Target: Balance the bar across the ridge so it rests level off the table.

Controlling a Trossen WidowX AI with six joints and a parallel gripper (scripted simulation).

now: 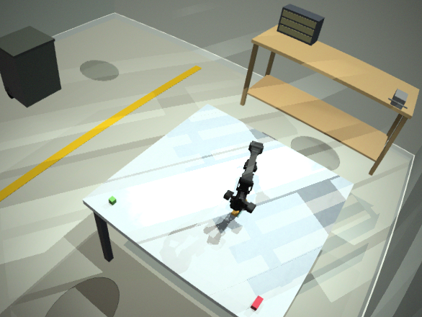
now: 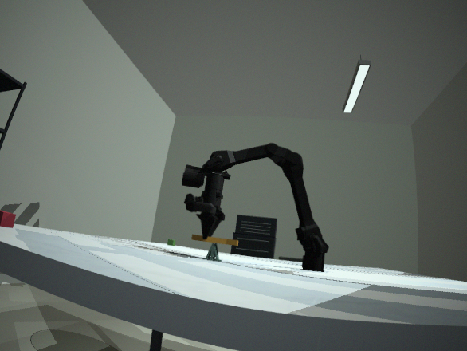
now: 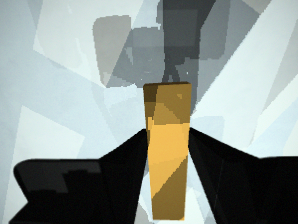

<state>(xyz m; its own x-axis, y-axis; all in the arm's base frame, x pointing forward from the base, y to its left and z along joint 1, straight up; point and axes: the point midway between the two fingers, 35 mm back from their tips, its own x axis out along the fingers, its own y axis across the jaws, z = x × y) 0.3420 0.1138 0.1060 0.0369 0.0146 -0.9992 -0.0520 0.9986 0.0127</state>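
The orange bar lies over the grey-green ridge, clear of the table at both ends. It looks about parallel to the table top. Its underside meets the ridge's top in the exterior view, but a tiny gap cannot be ruled out. My gripper points down and is shut on the bar, a little left of the ridge's top in that view. The wrist view shows a finger on each side of the bar; the ridge is hidden there.
A green cube lies near the table's left corner in the top view. A red block lies near the front corner. A wooden workbench and a dark cabinet stand away from the table.
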